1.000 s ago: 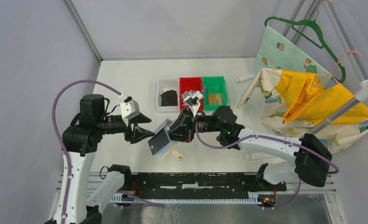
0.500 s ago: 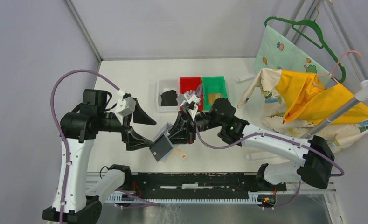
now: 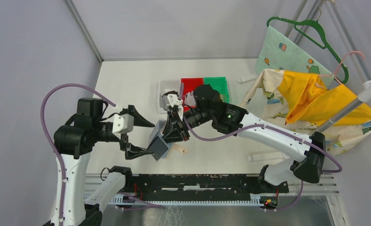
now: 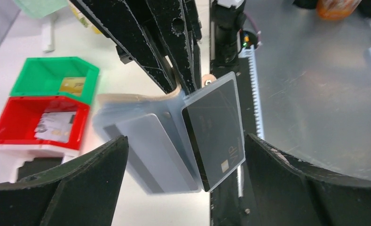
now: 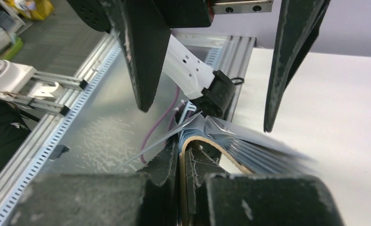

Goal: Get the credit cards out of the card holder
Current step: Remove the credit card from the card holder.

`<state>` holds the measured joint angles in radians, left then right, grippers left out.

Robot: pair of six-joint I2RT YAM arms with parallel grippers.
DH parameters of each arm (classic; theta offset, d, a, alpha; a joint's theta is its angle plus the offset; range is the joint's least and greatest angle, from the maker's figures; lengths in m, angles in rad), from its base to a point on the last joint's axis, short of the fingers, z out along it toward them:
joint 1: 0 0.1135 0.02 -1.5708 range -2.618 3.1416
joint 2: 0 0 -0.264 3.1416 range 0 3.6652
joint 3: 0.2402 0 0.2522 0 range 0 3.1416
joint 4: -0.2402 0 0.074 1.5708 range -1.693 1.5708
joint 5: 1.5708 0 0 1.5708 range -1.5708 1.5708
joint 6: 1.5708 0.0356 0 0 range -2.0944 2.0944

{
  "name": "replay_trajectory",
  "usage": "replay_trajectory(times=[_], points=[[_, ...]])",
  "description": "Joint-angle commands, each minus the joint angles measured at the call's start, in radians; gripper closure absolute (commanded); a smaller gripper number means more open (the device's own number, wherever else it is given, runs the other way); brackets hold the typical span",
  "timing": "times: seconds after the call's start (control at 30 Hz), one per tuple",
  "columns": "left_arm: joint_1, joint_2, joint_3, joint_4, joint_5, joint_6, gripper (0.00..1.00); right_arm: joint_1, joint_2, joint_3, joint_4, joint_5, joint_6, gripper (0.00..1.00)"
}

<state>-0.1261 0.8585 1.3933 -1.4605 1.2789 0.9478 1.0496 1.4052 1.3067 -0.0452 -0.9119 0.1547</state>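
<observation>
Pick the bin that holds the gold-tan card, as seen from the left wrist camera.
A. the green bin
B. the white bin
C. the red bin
A: the gold-tan card lies inside the green bin, while the red bin next to it holds a silvery card.
</observation>
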Motion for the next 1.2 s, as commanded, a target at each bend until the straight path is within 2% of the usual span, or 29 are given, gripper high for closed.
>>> replay_trajectory(times=[0.0, 0.13, 0.27, 0.33, 0.6, 0.8, 1.0, 1.17], points=[[-0.004, -0.01, -0.009, 0.029, -0.103, 0.174, 0.01, 0.045, 0.074, 0.233, -0.418, 0.102, -0.307, 1.0], [-0.003, -0.031, -0.076, 0.067, -0.109, 0.209, 0.0, 0.111, 0.162, 0.381, -0.591, 0.216, -0.385, 1.0], [-0.004, -0.111, -0.17, 0.27, -0.151, 0.096, 0.0, 0.175, 0.267, 0.568, -0.782, 0.34, -0.459, 1.0], [-0.003, -0.152, -0.2, 0.342, -0.171, 0.057, 0.0, 0.197, 0.283, 0.604, -0.828, 0.383, -0.478, 1.0], [-0.003, -0.232, -0.198, 0.339, -0.179, 0.107, 0.0, 0.201, 0.221, 0.578, -0.788, 0.415, -0.478, 1.0], [-0.003, -0.257, -0.221, 0.279, -0.17, 0.147, 0.0, 0.2, 0.197, 0.58, -0.739, 0.415, -0.458, 1.0], [-0.004, -0.257, -0.227, 0.258, -0.147, 0.138, 0.02, 0.202, 0.095, 0.432, -0.522, 0.388, -0.413, 1.0], [-0.004, -0.231, -0.205, 0.251, -0.145, 0.131, 0.09, 0.205, 0.068, 0.383, -0.49, 0.38, -0.415, 1.0]])
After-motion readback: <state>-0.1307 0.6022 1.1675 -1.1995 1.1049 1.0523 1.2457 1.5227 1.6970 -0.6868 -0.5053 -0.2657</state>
